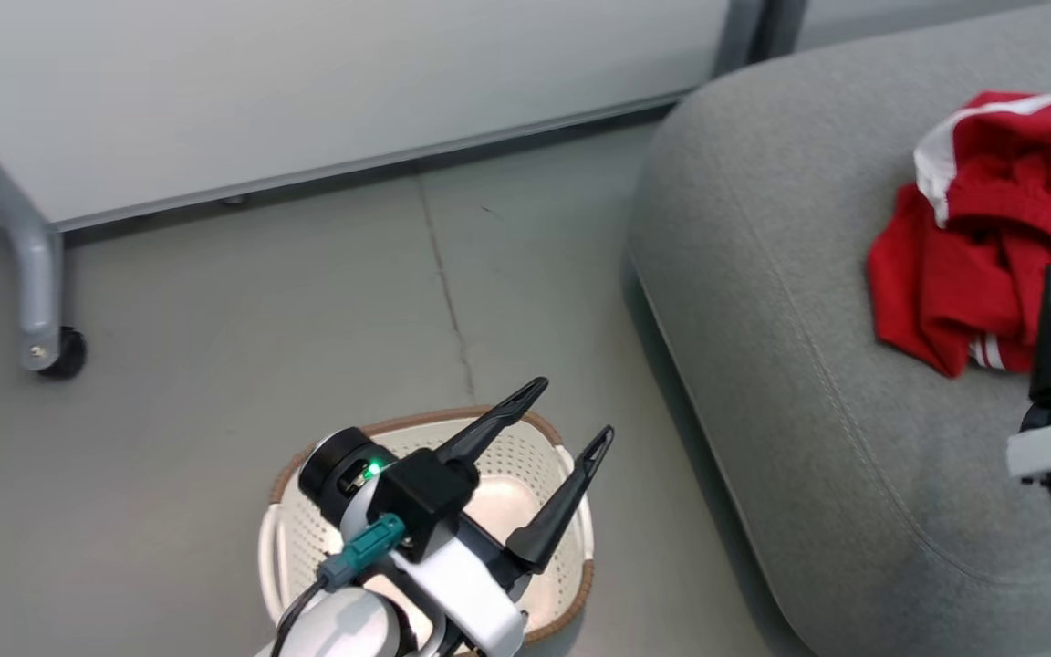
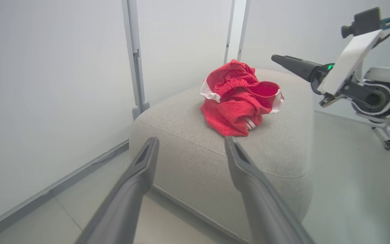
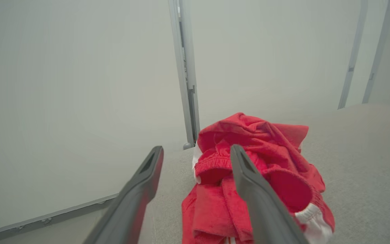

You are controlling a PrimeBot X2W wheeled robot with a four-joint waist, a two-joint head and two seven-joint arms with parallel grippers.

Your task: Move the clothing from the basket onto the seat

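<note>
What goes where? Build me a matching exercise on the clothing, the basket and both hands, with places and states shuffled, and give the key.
Things:
1. clothing
2. basket
3. left hand
4. right hand

Places or states:
A. open, over the basket in the head view
B. open, over the seat
C. crumpled in a heap on the seat
D. standing on the floor beside the seat

Pairs: 1-C, 2-D, 3-A, 4-B.

Even diffuse light, soft shadows, wrist views edge-warped.
</note>
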